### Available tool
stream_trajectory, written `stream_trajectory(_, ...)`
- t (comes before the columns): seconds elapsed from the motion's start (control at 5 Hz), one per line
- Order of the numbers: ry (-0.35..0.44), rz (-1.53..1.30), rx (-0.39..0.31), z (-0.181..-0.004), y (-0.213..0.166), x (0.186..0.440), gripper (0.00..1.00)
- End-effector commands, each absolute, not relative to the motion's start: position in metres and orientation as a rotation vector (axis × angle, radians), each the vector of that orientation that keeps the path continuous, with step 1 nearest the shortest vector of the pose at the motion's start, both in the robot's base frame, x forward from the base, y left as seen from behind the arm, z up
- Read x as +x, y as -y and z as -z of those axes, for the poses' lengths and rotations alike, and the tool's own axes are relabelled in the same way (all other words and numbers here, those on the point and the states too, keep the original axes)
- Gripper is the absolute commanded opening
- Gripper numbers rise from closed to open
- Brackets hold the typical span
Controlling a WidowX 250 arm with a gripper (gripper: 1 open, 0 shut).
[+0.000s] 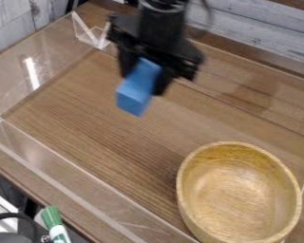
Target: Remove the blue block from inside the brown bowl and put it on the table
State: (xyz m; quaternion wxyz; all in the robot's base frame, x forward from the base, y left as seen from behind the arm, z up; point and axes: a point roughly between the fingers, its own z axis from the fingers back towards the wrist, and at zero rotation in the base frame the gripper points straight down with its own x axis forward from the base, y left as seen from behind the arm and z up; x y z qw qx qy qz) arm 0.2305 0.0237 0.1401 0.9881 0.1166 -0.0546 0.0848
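blue block (140,86) clenched in the gripper (143,65), above the wood-grain table (91,128)

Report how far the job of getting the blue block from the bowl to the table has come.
The blue block is already out: the brown bowl shows only its bare inside. In hand now is the carry, with the block in the end effector, away from the bowl. Left to do: set it on the table and let go.
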Motion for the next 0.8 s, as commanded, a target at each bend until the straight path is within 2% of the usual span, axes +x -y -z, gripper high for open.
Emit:
stream_trajectory(0.0,0.165,-0.195,0.235,-0.149,-0.049,0.232,0.0)
stream_trajectory(0.6,0.153,-0.206,0.252,-0.133,-0.057,0.23,0.0)
